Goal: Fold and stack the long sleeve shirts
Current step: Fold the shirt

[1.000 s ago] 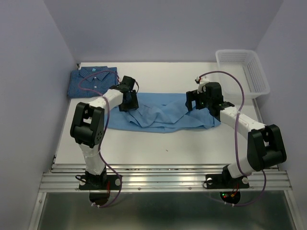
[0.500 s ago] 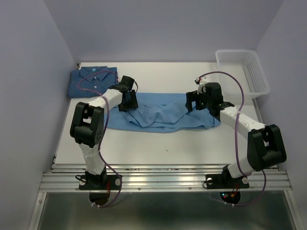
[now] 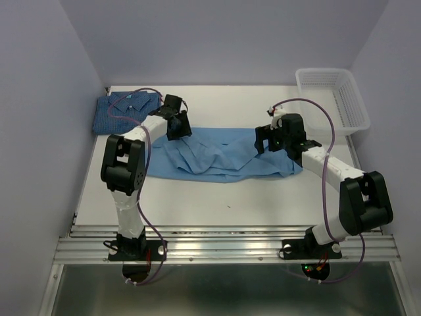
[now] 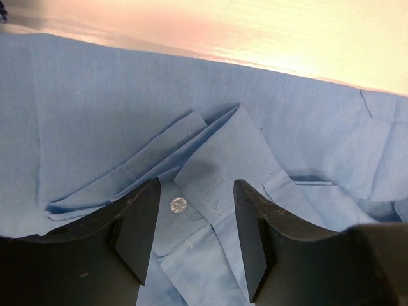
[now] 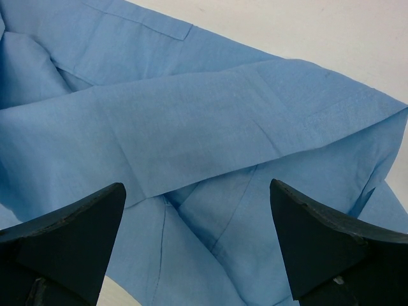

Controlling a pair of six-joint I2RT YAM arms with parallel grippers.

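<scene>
On worktop point(image 3: 250, 197), centre: light-blue shirt point(image 3: 223, 158) lies rumpled, unfolded. Left end effector point(image 3: 176, 128) half-spread over buttoned cuff point(image 4: 217, 172); right end effector point(image 3: 266, 141) wide, empty. Risk: pinching one layer only, dragging folds askew. Checked shirt point(image 3: 115, 112) folded, far-left corner.

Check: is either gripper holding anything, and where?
Nothing held: left gripper hangs open over the cuff of the light shirt; right gripper is open above the same shirt.
</scene>
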